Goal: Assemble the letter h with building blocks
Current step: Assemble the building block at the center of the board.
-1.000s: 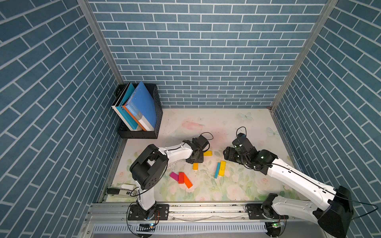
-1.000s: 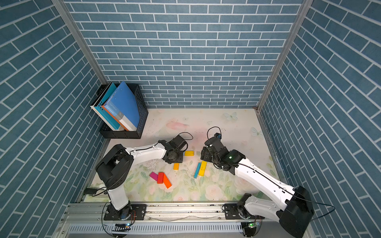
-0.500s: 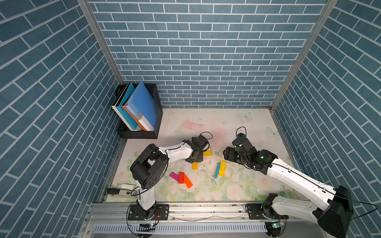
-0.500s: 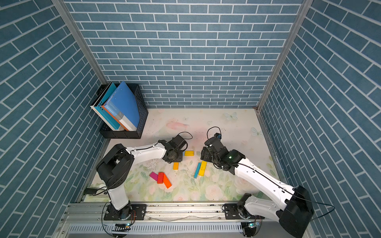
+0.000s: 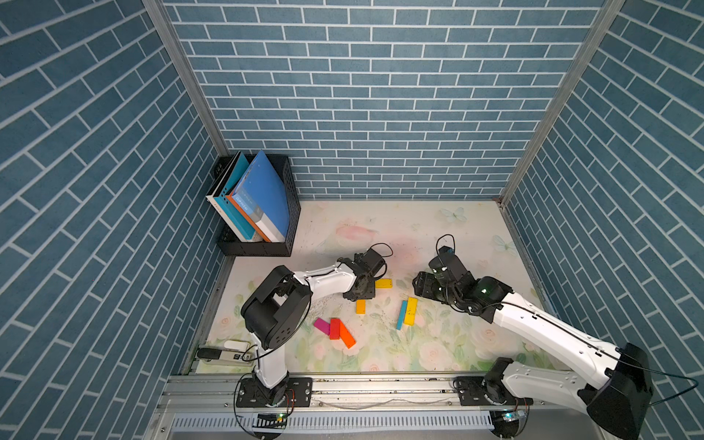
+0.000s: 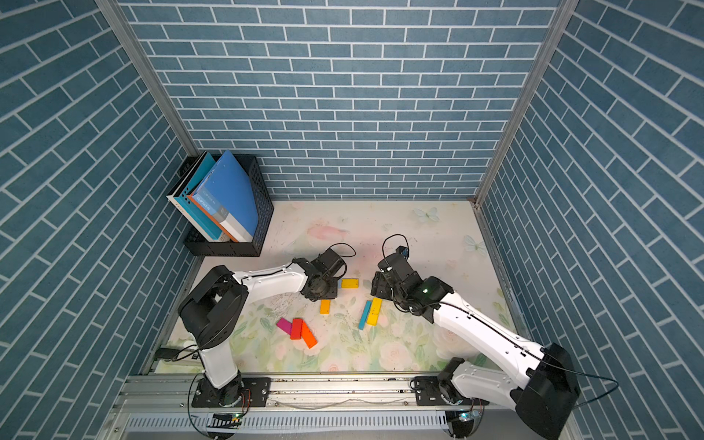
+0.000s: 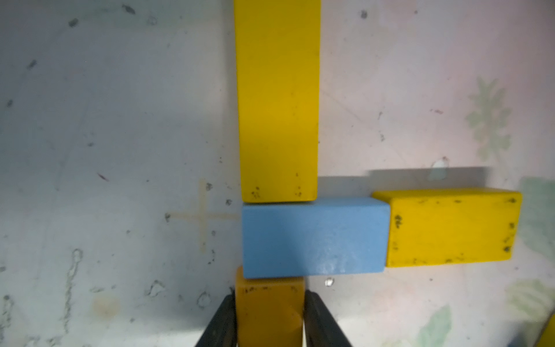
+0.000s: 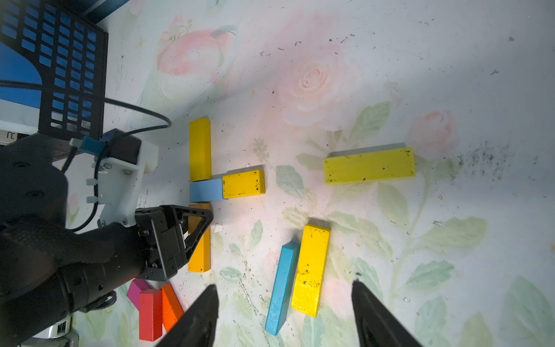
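Building blocks [image 5: 383, 283] lie on the flowery bench [image 5: 419, 228]. Nearest, at the left, a magenta block [image 5: 322, 326], red block [image 5: 335, 328] and orange block [image 5: 347, 337] sit bunched, unused. Right of them the right hand [image 8: 284, 284] hangs wide open and empty near a teal block [image 5: 401, 314] and yellow block [image 5: 410, 311], likely choosing. Farther in, the left hand [image 7: 270, 300] is closed on an amber block [image 7: 270, 315], butting it against the light blue block [image 7: 313, 237], opposite the long yellow block [image 7: 277, 99], to lengthen the h's stem.
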